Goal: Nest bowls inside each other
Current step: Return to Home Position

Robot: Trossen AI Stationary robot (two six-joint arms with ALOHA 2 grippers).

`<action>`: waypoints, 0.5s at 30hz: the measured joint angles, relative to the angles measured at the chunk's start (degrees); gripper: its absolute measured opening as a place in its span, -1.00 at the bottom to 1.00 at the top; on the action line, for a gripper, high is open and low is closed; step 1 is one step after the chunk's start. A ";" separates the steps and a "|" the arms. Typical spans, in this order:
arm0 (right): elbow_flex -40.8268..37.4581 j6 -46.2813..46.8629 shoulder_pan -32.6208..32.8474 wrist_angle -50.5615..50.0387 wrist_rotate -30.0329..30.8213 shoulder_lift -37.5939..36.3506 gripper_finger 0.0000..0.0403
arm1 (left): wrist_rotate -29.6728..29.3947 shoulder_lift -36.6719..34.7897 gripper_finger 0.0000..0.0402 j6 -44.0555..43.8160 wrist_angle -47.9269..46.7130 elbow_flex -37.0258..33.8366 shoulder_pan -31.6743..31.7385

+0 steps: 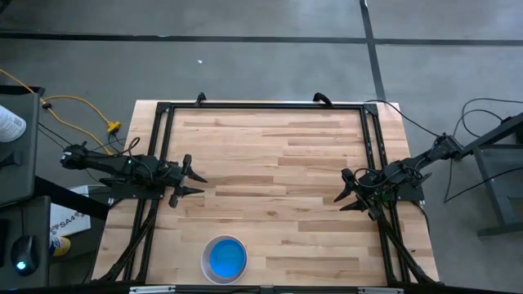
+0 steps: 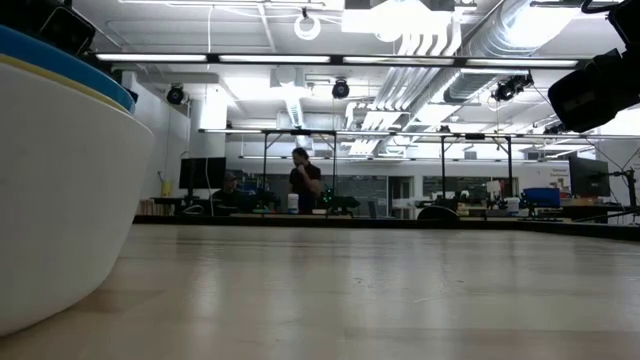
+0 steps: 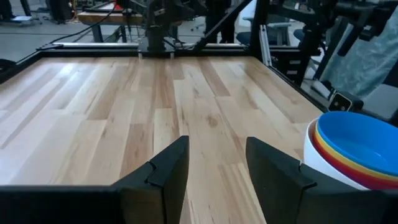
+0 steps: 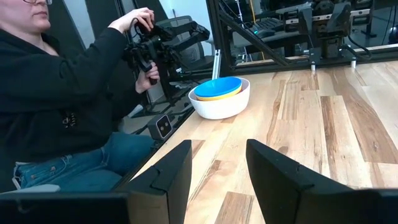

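The fingers [image 3: 166, 169] of the left gripper [image 1: 194, 184] are spread open and nothing is held. The same is seen on the right gripper [image 1: 344, 188]. The stack of bowls [image 1: 224, 259], with the blue bowl [image 4: 217, 86] on top inside the white bowl [image 4: 221, 107], sits on the surface [image 1: 278, 163], well apart from both. The arms are best drawn back slowly, away from the stack, so it is not bumped.

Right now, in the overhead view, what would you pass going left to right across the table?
The left gripper, open → the nested bowl stack, blue showing on top inside the white one → the right gripper, open.
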 joint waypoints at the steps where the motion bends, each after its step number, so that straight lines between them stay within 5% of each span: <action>1: -0.01 0.01 -0.01 -0.01 0.00 -0.01 -0.27 | -0.02 0.22 -0.21 0.00 0.51 -0.06 0.00; 15: -0.02 0.01 -0.02 0.00 0.00 -0.02 -0.27 | 2.10 3.69 -0.21 2.85 8.08 -3.34 0.00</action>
